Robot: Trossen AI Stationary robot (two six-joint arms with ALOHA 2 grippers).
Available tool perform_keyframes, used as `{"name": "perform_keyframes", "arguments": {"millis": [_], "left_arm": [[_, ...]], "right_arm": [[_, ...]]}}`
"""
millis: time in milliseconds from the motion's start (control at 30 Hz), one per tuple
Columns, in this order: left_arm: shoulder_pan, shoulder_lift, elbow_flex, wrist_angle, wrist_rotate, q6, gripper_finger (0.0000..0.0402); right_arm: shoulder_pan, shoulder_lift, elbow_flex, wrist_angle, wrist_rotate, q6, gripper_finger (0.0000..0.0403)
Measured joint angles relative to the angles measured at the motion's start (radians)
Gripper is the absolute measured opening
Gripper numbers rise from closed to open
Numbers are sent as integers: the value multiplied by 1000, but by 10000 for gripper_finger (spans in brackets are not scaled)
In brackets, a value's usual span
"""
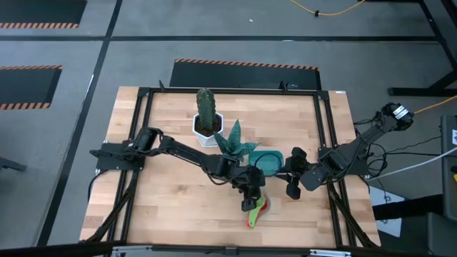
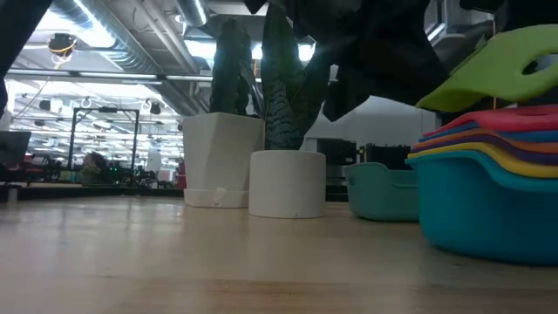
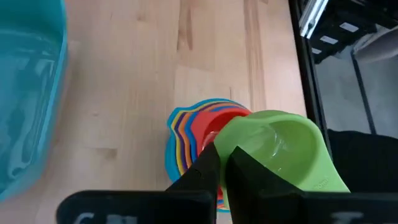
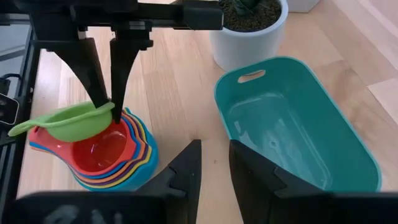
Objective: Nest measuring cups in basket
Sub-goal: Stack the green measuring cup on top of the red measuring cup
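The measuring cups (image 4: pixel 106 155) stand nested in a stack on the table near its front edge, blue at the bottom and red (image 4: pixel 99 149) on top. A green cup (image 4: pixel 68 121) sits tilted over the red one, its handle (image 4: pixel 18 127) pointing away from the basket. My left gripper (image 4: pixel 111 106) is shut on this green cup. The teal basket (image 4: pixel 292 124) rests beside the stack with nothing in it. My right gripper (image 4: pixel 215 163) hangs open above the table between stack and basket, holding nothing. My left gripper pinches the green cup's bowl wall at the rim (image 3: pixel 231 144), one finger (image 3: pixel 249 171) inside the bowl and one (image 3: pixel 208 165) outside. The fingers slant down from above. The cup is tilted just over the red cup (image 3: pixel 214 121); I cannot tell whether it touches it.
A cactus in a white hexagonal pot (image 1: pixel 206 123) and a striped plant in a round white pot (image 4: pixel 249 25) stand to the back left of the basket. A black frame (image 1: pixel 328 135) runs along the table's edges. Bare wood (image 1: pixel 171 207) lies at the near left.
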Motion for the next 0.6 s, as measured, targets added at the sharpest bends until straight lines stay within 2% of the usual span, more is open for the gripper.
{"name": "perform_keyframes", "arguments": {"millis": [200,367,600], "left_arm": [[-16,0,0,-9,-4,26,15],[-26,0,0,5,-57,95,24],[-28,0,0,7,-70,98,31]], "right_arm": [[0,0,0,0,0,0,86],[0,0,0,0,2,0,86],[0,0,0,0,2,0,86]]}}
